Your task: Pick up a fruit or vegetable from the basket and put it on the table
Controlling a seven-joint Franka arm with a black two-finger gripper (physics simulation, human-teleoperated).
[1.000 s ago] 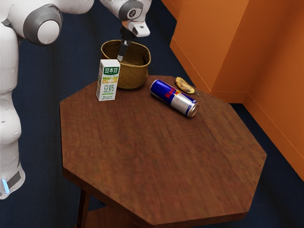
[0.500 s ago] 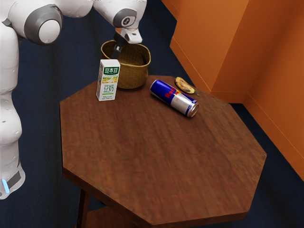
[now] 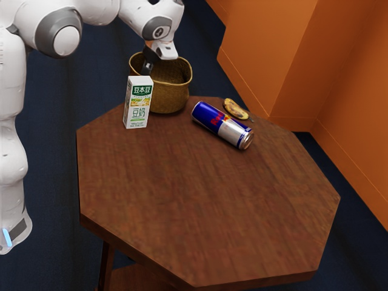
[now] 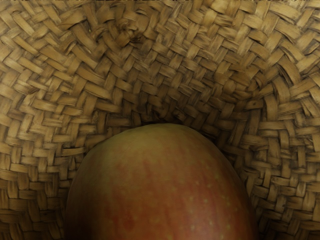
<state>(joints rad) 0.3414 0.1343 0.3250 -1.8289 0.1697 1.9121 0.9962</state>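
Apple (image 4: pixel 165 185) inside the basket (image 3: pixel 171 97), table's (image 3: pixel 206 194) far side, exterior view's left; gripper (image 3: pixel 147 68) reaching in — clamped or not, I cannot tell — lift-out and placing remain.

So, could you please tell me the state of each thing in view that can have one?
basket, upright, open at the top
pincer, reaching down inside the basket
apple, in the basket; held or not, I cannot tell
carton, upright
can, lying on its side
banana, lying down, dark-spotted
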